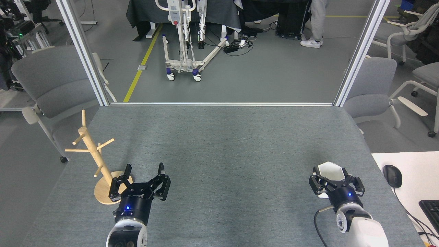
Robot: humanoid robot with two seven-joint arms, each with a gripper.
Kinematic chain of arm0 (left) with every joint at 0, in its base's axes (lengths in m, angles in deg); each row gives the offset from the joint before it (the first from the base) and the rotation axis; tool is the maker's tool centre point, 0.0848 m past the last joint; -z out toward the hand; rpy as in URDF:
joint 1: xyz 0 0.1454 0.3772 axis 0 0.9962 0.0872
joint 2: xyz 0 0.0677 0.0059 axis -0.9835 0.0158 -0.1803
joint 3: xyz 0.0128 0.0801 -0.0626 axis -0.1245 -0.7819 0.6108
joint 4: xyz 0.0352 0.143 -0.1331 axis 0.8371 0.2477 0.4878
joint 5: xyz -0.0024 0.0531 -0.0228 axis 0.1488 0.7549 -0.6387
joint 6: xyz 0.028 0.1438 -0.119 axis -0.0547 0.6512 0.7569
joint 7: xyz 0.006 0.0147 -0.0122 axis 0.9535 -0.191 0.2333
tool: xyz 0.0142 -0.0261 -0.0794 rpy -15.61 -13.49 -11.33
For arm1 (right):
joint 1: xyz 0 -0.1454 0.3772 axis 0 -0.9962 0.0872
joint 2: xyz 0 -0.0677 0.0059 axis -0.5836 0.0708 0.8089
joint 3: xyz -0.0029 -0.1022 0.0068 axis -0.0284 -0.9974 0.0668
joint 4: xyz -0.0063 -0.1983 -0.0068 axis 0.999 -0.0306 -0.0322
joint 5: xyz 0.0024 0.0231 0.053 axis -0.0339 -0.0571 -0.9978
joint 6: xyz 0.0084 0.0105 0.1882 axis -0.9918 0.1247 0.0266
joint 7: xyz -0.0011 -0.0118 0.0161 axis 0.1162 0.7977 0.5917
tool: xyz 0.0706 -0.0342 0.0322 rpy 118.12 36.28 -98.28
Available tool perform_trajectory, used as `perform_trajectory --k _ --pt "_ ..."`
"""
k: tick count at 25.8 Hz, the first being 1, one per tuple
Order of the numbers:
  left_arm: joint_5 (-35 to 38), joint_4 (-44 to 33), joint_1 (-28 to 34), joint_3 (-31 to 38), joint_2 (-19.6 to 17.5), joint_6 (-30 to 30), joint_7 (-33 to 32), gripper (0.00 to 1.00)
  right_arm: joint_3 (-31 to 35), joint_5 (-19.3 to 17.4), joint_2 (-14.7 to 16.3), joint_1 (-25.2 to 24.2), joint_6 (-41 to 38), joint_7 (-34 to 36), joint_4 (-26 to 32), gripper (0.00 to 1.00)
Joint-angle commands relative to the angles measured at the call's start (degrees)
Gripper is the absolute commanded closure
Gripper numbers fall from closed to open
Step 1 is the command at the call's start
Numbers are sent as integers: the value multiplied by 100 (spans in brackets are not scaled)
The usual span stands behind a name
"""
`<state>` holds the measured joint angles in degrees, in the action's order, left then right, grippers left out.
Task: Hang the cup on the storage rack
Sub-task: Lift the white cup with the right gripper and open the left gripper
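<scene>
One white faceted cup sits at the near right of the grey table, its open mouth showing, with the right gripper set around its near side. The dark fingers flank the cup closely, but I cannot tell whether they are clamped on it or only placed beside it, nor whether the cup rests on the cloth or is lifted clear. Its tab handle is hidden.

Nothing hangs on the wooden mug tree, which stands well apart at the near left, close to the table's left edge, its round base just beside the left gripper. That gripper is spread wide and holds nothing.

By my judgement the task is barely begun: securing the cup, carrying it across and threading the handle hole over a peg all remain.

Between cup and rack the table is bare, giving free room for the crossing. The cup lies near the right edge, beyond which stands a white desk with a mouse.
</scene>
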<state>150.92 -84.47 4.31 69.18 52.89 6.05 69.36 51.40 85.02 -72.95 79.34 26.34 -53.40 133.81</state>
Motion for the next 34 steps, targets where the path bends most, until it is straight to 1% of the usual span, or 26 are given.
perform_trajectory --k 1,16,21,25,27,30,34 --pt "0 17 23 0 -3 2 0 0 -10 0 -11 -17 -1 0 -2 0" --pt "9 9 41 0 -3 10 0 0 -36 61 -46 -79 -1 0 -2 0" --pt "9 0 41 9 -3 10 0 0 -36 61 -64 -105 8 0 -2 2" --pt "9 9 32 9 -3 19 -9 0 -36 97 -64 -114 8 0 -2 12" --pt "9 0 32 9 -3 19 0 0 -36 114 -81 -114 17 0 -2 21" --pt "9 -9 6 9 -3 19 -9 0 -36 114 -81 -114 26 9 -2 28" --pt "9 -9 6 9 -12 19 -9 0 -19 88 -73 -105 17 0 7 40"
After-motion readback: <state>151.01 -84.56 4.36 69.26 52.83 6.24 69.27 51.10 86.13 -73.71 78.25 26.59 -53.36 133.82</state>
